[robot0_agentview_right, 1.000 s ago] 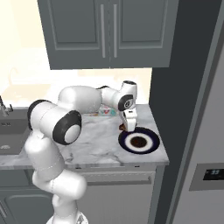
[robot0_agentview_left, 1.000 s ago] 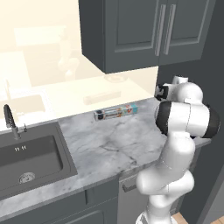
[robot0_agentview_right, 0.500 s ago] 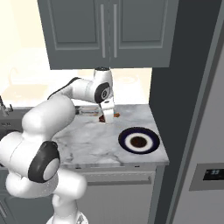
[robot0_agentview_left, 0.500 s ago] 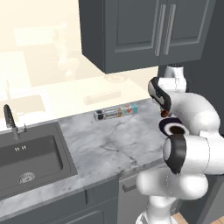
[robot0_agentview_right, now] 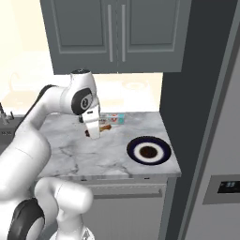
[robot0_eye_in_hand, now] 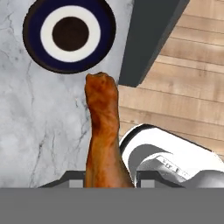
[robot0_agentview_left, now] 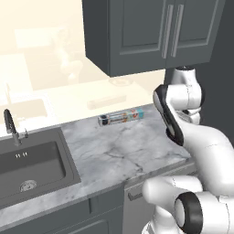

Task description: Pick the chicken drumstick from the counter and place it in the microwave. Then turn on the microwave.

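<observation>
1. Left base view: marbled bench (robot0_agentview_left: pixel 123 151) with a dark sink (robot0_agentview_left: pixel 32 167), a faucet (robot0_agentview_left: pixel 11 125) and a foil box (robot0_agentview_left: pixel 121 118) under grey cabinets (robot0_agentview_left: pixel 151 34).
2. Right base view: gripper (robot0_agentview_right: pixel 89 133) above the bench, dark round plate (robot0_agentview_right: pixel 149 151) well apart, fridge (robot0_agentview_right: pixel 215 140) rightmost.
3. Hand view: fingers clamped on the chicken drumstick (robot0_eye_in_hand: pixel 103 131), lifted; fingertips themselves hidden.

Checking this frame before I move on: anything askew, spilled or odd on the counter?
Nothing spilled or damaged. The chicken drumstick is off the counter, shut in the gripper and hanging above the marble. The dark round plate sits flat near the counter's right end. The foil box lies on its side by the back wall, slightly angled.
</observation>
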